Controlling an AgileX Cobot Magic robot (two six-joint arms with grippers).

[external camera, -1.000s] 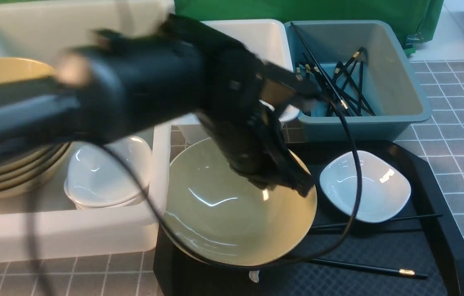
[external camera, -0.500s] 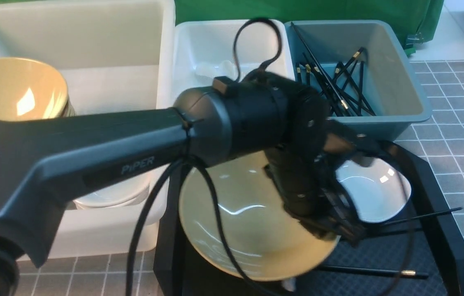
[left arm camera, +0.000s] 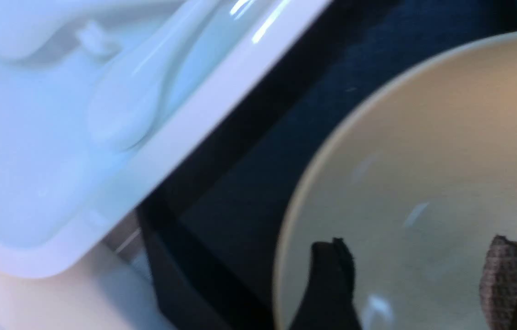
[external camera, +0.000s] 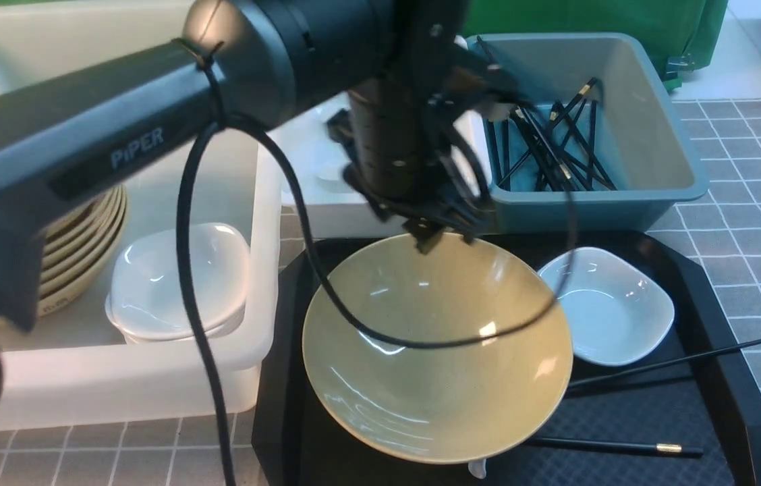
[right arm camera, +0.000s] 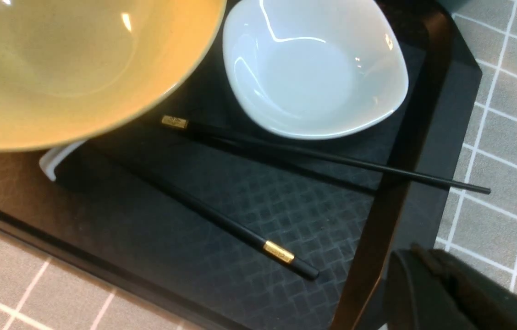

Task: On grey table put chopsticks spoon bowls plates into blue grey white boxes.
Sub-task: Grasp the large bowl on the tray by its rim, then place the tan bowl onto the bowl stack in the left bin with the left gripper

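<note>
A tan bowl (external camera: 434, 344) lies on the black tray, with a white spoon (external camera: 476, 467) poking out from under its near rim. My left gripper (external camera: 438, 233) hangs over the bowl's far rim. Its fingers (left arm camera: 332, 275) stand open above the bowl (left arm camera: 423, 160), holding nothing. A white plate (external camera: 606, 307) sits to the bowl's right, and two chopsticks (external camera: 664, 364) lie near it on the tray. My right gripper (right arm camera: 421, 252) is shut and empty over the tray's right edge, seen near the chopsticks (right arm camera: 327, 158), plate (right arm camera: 313, 68) and bowl (right arm camera: 70, 59).
The big white tub (external camera: 124, 385) on the left holds stacked bowls (external camera: 83, 229) and plates (external camera: 175, 280). The small white bin (left arm camera: 185, 137) holds a spoon (left arm camera: 125, 105). The blue-grey bin (external camera: 650, 135) holds several chopsticks. Grey table (external camera: 745, 202) shows to the right of the black tray (external camera: 718, 405).
My left gripper has swung from the bowl's right side back to its far rim and has opened. The bowl has shifted right on the tray.
</note>
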